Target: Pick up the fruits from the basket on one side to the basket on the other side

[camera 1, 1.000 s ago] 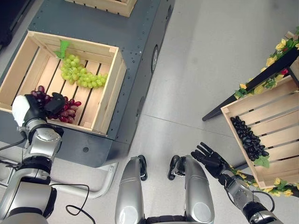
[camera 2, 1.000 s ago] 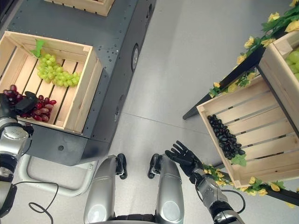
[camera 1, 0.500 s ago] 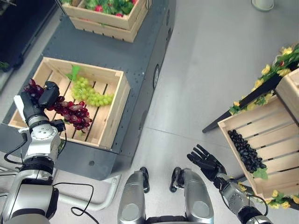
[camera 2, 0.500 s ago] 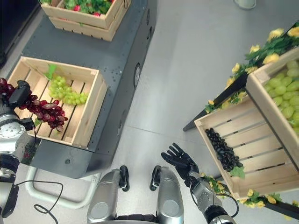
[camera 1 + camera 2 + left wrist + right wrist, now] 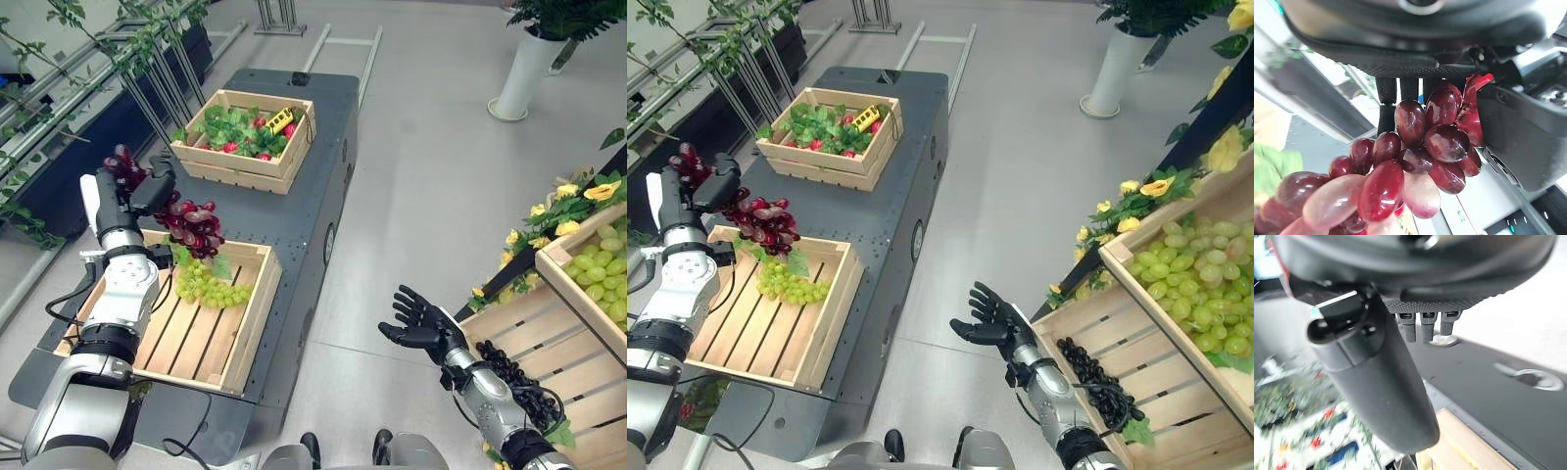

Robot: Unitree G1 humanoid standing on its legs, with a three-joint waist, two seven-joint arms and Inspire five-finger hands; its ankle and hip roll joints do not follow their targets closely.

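My left hand [image 5: 137, 193] is shut on a bunch of red grapes [image 5: 194, 225], held up in the air above the far end of the near wooden crate [image 5: 250, 323] on the dark cart. The grapes [image 5: 1415, 161] hang past the curled fingers in the left wrist view. A bunch of green grapes [image 5: 211, 287] lies in that crate. On the right, a slatted crate [image 5: 1136, 377] holds black grapes [image 5: 1097, 387], and a crate above it holds green grapes [image 5: 1195, 284]. My right hand [image 5: 423, 323] floats open, palm facing left, between the cart and the right-hand crates.
A second crate [image 5: 245, 137] with leaves and red fruit stands at the cart's far end. Yellow flowers [image 5: 563, 206] trim the right-hand rack. A white pot [image 5: 524, 69] with a plant stands on the grey floor at the back. Leafy rails [image 5: 127, 59] run along the left.
My left hand has lifted the red grapes out of the crate and higher above it. The camera has tilted up, so more of the room shows. The right hand stays open.
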